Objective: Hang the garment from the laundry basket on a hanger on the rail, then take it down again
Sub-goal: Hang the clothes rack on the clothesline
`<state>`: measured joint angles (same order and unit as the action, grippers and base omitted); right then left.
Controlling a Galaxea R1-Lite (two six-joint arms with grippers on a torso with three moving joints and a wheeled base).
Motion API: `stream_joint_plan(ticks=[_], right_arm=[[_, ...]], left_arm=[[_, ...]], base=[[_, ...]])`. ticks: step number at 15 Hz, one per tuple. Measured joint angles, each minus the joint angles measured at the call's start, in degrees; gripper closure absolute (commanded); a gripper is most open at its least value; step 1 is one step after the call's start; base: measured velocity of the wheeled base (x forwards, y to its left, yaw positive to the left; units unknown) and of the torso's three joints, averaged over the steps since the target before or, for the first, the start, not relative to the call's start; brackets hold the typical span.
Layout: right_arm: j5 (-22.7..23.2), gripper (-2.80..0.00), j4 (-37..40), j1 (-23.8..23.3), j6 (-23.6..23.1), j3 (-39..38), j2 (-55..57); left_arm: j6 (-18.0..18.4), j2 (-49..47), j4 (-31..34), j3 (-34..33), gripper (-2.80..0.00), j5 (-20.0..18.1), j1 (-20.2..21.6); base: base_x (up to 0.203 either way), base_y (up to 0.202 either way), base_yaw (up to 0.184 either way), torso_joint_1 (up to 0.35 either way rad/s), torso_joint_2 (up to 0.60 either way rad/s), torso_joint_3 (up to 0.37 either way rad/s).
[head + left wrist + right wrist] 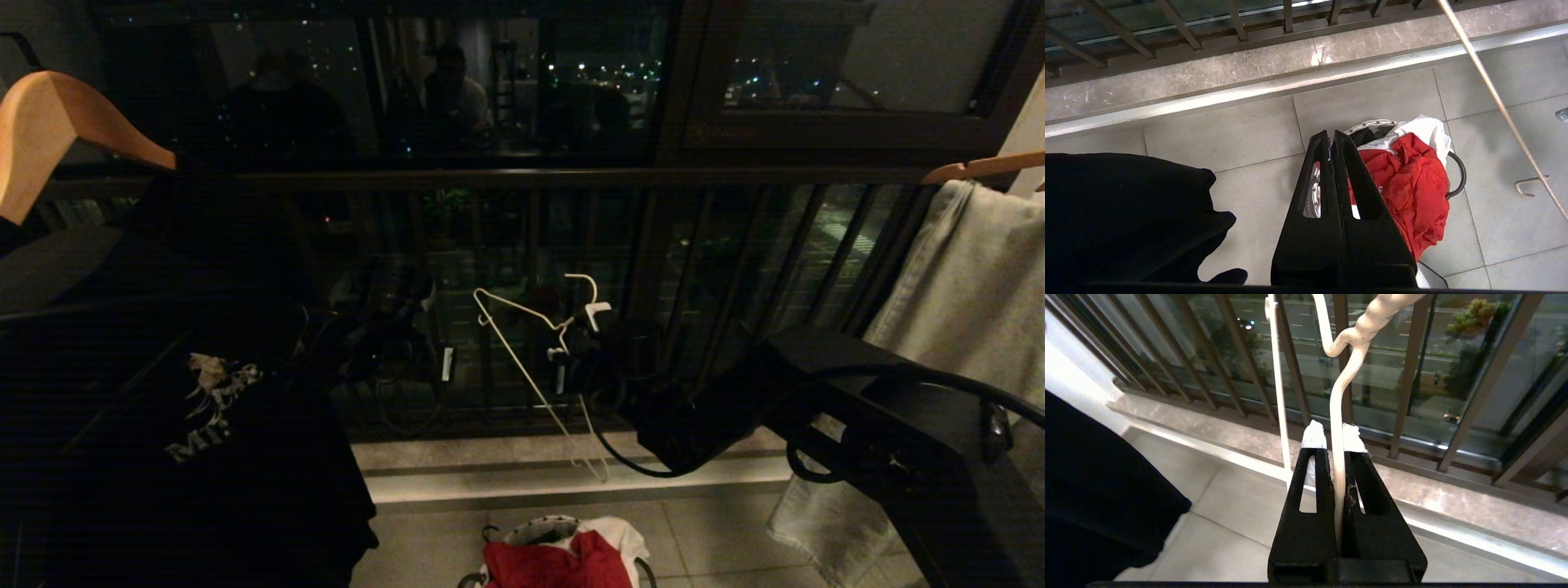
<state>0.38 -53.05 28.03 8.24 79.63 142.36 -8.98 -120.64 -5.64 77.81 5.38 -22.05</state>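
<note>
The red garment point(555, 565) point(1412, 183) lies crumpled in the laundry basket point(1372, 122) on the tiled floor, at the bottom middle of the head view. My right gripper point(578, 331) point(1334, 437) is held up in front of the balcony bars. It is shut on the wire just below the twisted neck of the cream hanger point(522, 363) point(1336, 400), which hangs tilted and bare. The left gripper point(1331, 134) is shut with nothing in it, high above the basket's near rim. One hanger arm point(1494, 102) crosses the left wrist view. The clothes rail is out of view.
A black T-shirt point(163, 392) on a wooden hanger point(49, 122) fills the left. A pale cloth point(963, 278) hangs at the right. The balcony railing point(522, 175) and a raised sill point(571, 482) stand ahead. A white T-shirt point(1425, 126) lies under the red one.
</note>
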Motion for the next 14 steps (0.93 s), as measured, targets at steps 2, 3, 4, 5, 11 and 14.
stream_joint_plan(ticks=[2,3,4,5,11,14], right_arm=[[-0.3,0.0,0.0,0.0,0.3,-0.7,-0.3],[-0.4,0.0,0.1,-0.1,0.2,-1.5,-0.5],[-0.5,0.0,0.2,0.0,0.2,-2.1,-0.8],[-0.5,0.0,0.2,0.0,0.2,-2.5,-1.1],[-0.7,0.0,0.3,0.0,-0.1,-5.5,-3.5],[-0.7,0.0,-0.1,-0.1,0.0,-8.6,-5.3]], left_arm=[[0.0,0.4,0.0,-0.1,0.0,0.0,0.0],[0.0,0.6,0.0,-0.1,0.0,0.0,-0.1],[0.0,0.7,0.1,-0.1,0.0,0.1,-0.1],[0.0,0.8,0.4,-0.1,0.0,0.3,-0.1],[0.3,1.5,0.5,-0.6,0.0,1.4,-0.4],[0.7,2.4,0.6,-1.1,0.0,1.5,-0.5]], base=[[0.0,0.0,0.0,0.0,0.0,0.0],[0.0,0.0,0.0,0.0,0.0,0.0],[0.0,0.0,0.0,0.0,0.0,0.0],[0.0,0.0,0.0,0.0,0.0,0.0],[0.0,0.0,0.0,0.0,0.0,0.0],[0.0,0.0,0.0,0.0,0.0,0.0]])
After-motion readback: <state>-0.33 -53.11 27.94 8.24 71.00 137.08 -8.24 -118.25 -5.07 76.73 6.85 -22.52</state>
